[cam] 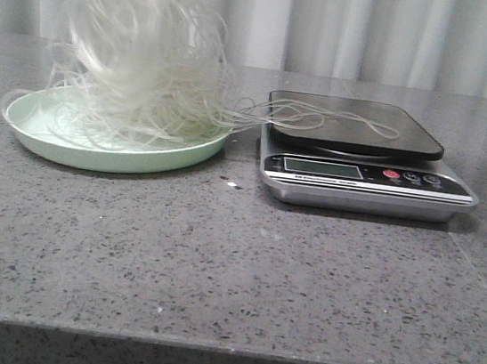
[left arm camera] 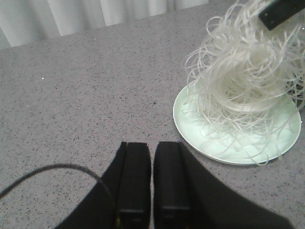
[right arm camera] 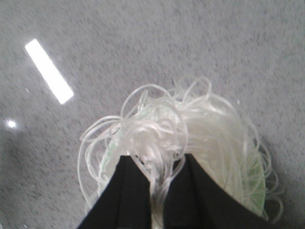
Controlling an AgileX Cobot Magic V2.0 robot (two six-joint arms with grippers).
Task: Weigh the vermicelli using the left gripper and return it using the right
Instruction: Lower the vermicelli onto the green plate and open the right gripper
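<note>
Noodles (right arm camera: 157,143) sit pinched in the right tool (right arm camera: 155,191), hanging at the front view's upper left over the plate (cam: 34,132), stray strands trailing onto the scale (cam: 359,125). Left tool (left arm camera: 152,181), pressed together, hovers above bare worktop (left arm camera: 71,95).

In the front view the vermicelli (cam: 138,60) runs off the top edge, so whatever holds it up is out of sight, and its upper strands are blurred. The tangle hides much of the pale green plate (cam: 34,132), and in the right wrist view only slivers of the plate show through it. The readout of the kitchen scale (cam: 324,168) and its button markings are too small to make out.
</note>
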